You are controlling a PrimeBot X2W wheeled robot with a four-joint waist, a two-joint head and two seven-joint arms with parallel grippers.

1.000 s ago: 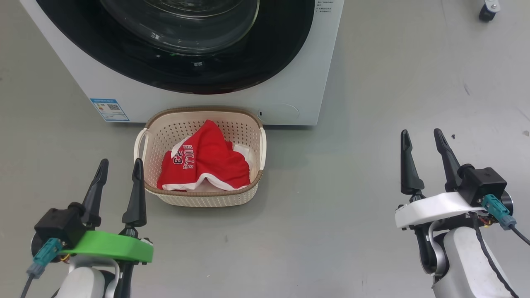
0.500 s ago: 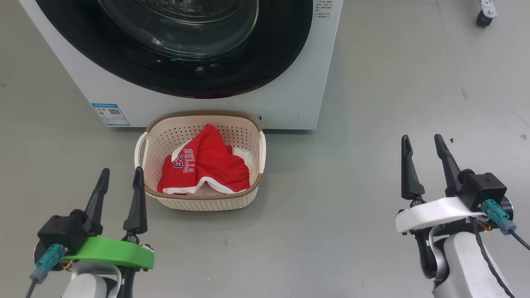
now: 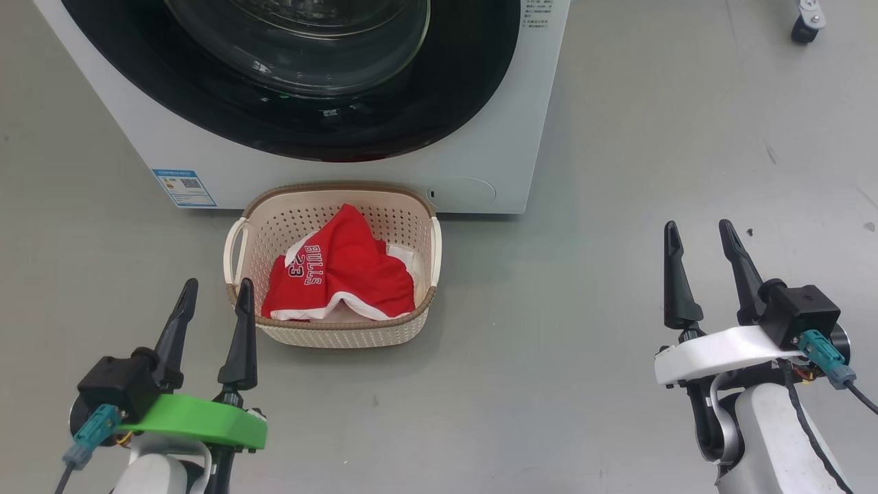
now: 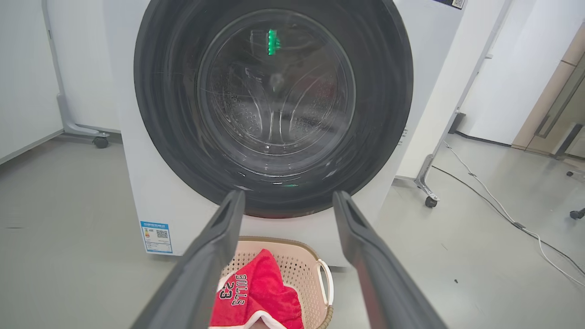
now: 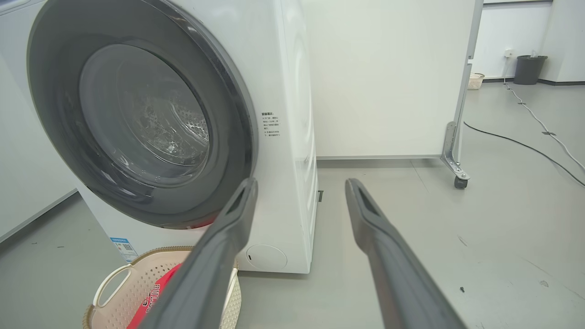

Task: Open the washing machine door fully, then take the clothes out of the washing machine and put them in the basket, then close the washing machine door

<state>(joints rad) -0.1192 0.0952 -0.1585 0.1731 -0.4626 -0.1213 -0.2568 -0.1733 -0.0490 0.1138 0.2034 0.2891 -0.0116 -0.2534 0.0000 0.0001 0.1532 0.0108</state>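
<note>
Basket [image 3: 343,334] sits on grey floor [image 3: 562,357] before washing machine [image 3: 130,116]

Glossy black door rim [image 3: 473,82], perforated cream plastic basket [image 3: 343,333], red cloth jersey [image 3: 357,274]

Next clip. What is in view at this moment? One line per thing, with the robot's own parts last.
washing machine: one, white, on the grey floor ahead
washing machine door: one, black rim with clear glass, shut on the machine's front
sticker: one, blue, low left on the machine's front
basket: one, cream with a brown rim, on the floor before the machine
clothes: one heap, red jersey with white trim over white fabric, in the basket
partition panel: one, white, on casters, right of the machine
cables: two, one dark and one pale, across the floor at right
bin: one, dark, by the far wall
left claw: one, dark fingers, green mount, open, empty
right claw: one, dark fingers, white mount, open, empty
</note>
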